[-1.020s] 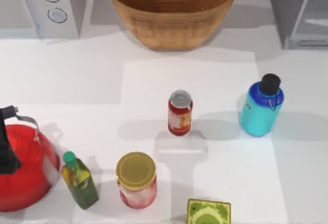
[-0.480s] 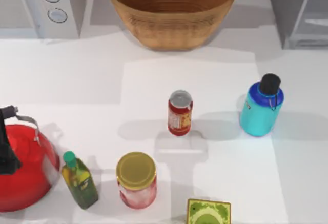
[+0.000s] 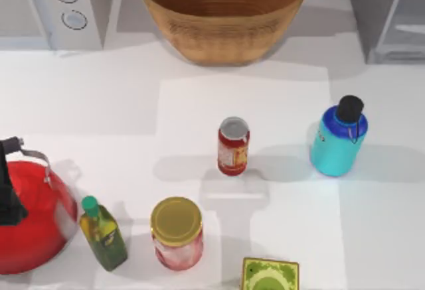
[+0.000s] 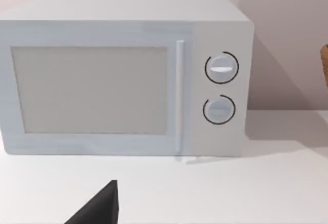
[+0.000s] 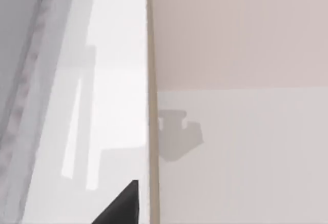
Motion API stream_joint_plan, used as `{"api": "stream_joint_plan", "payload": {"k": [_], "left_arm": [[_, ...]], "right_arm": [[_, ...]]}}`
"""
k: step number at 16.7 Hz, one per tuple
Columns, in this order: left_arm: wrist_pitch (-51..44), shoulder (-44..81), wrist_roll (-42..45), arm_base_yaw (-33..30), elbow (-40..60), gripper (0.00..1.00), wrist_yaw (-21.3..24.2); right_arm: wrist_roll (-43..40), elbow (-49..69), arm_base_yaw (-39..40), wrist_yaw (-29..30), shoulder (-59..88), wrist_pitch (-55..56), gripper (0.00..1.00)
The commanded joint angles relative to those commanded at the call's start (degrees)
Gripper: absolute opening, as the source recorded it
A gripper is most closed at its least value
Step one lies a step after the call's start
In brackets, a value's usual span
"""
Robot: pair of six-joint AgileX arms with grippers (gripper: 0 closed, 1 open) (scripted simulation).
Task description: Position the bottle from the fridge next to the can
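The turquoise bottle (image 3: 337,139) with its black cap stands upright on the white table at the right. The red can (image 3: 233,146) stands upright near the middle, a clear gap to the bottle's left. The grey fridge (image 3: 388,14) is at the back right corner. A dark bit of my left gripper (image 4: 100,207) shows in the left wrist view, facing the white microwave (image 4: 123,78). A dark bit of my right gripper (image 5: 123,203) shows in the right wrist view, over a pale surface beside a thin straight edge. Neither gripper is near the bottle or the can.
A wicker bowl (image 3: 223,12) sits at the back middle and the microwave (image 3: 56,4) at the back left. Along the front stand a red kettle (image 3: 30,214), a small olive oil bottle (image 3: 103,233), a yellow-lidded jar (image 3: 176,233) and a green box (image 3: 269,275).
No object has moved. The shadow on the table at the front right has spread a little to the left.
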Motion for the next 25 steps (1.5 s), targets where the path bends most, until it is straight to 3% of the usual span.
{"api": "stream_joint_plan", "payload": {"k": [3, 6, 15, 20, 25], "left_arm": [[0.0, 0.0, 0.0, 0.0, 0.0, 1.00, 0.0], [0.0, 0.0, 0.0, 0.0, 0.0, 1.00, 0.0], [0.0, 0.0, 0.0, 0.0, 0.0, 1.00, 0.0], [0.0, 0.0, 0.0, 0.0, 0.0, 1.00, 0.0], [0.0, 0.0, 0.0, 0.0, 0.0, 1.00, 0.0]], "right_arm": [[12.1, -0.4, 8.1, 1.9, 0.1, 11.0, 1.00], [18.7, -0.7, 13.4, 3.2, 0.1, 17.4, 1.00], [21.7, -1.8, 16.0, 5.0, -0.5, 20.0, 1.00], [32.4, -7.3, 28.6, 15.8, -1.7, 24.2, 1.00], [41.4, -10.7, 51.5, 31.8, -5.5, 30.0, 1.00]]}}
